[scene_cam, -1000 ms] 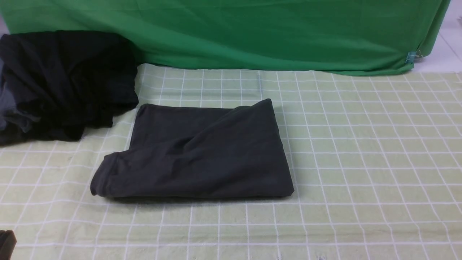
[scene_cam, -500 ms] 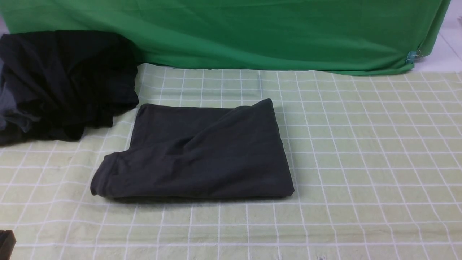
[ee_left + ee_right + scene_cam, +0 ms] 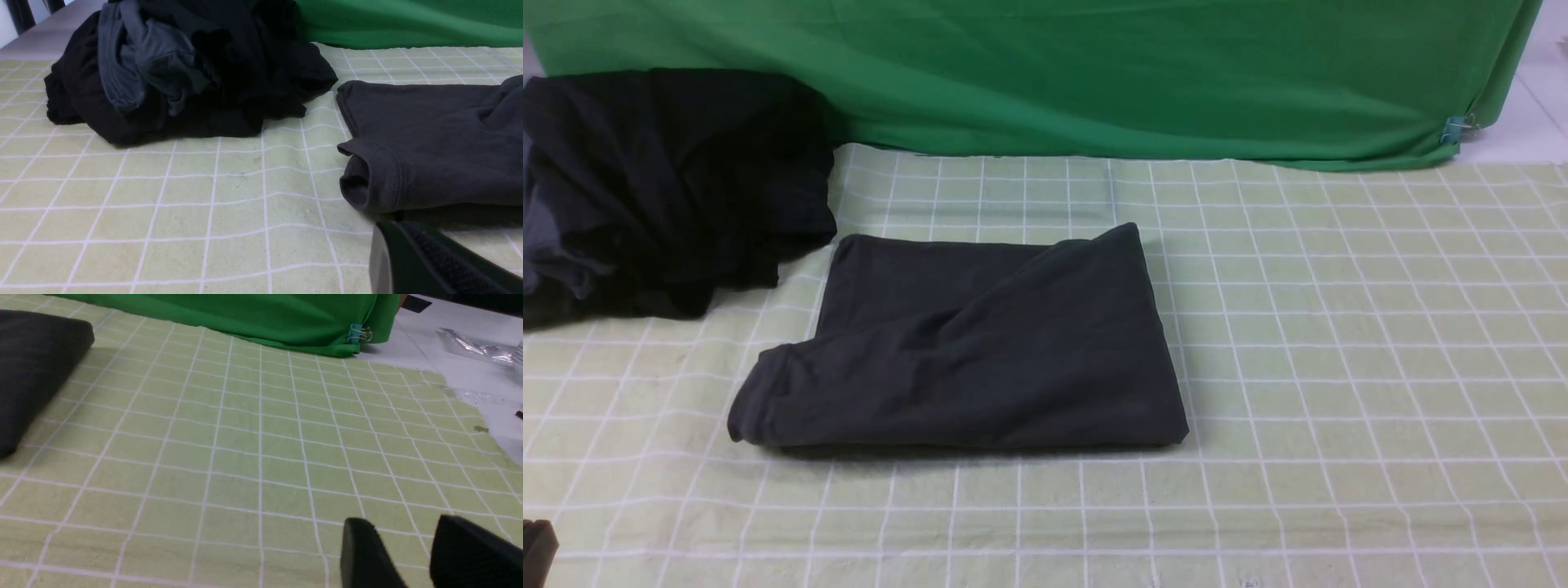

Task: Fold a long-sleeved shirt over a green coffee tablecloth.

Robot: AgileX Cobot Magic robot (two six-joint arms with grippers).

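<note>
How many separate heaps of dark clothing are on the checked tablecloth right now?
2: the folded long-sleeved shirt at the centre of the green coffee tablecloth, and a crumpled black pile of garments at its far left. The pile may hide several pieces.

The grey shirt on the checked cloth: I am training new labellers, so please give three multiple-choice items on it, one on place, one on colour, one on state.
1. The dark clothes pile lies on which side of the shirt?
A robot's left B robot's right C on top
2. The backdrop behind the checked cloth is
A red B green C white
3. The shirt is
A spread flat B hanging C folded

Key: A, the pile sits at the front view's left. B, plain vivid green. C, it lies as a compact rectangle with a sleeve cuff at one end.
</note>
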